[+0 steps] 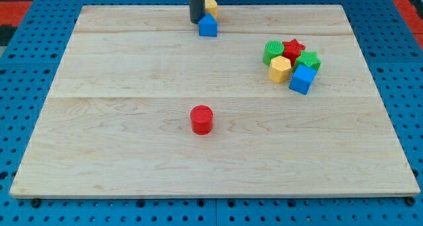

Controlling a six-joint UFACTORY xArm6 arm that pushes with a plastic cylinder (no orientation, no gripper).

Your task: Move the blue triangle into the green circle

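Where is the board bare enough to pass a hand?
Bare: everything left of my tip and the blue triangle, and the bottom strip below the red cylinder. Crowded: the green circle cluster at right, and the yellow block by my tip.

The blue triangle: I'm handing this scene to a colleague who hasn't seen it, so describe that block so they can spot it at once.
Look along the top edge of the wooden board, a little left of centre, where my tip stands. The blue triangle sits just right of my tip, directly below the yellow block. It is small with a peaked top, unlike the blue cube in the cluster at the right.
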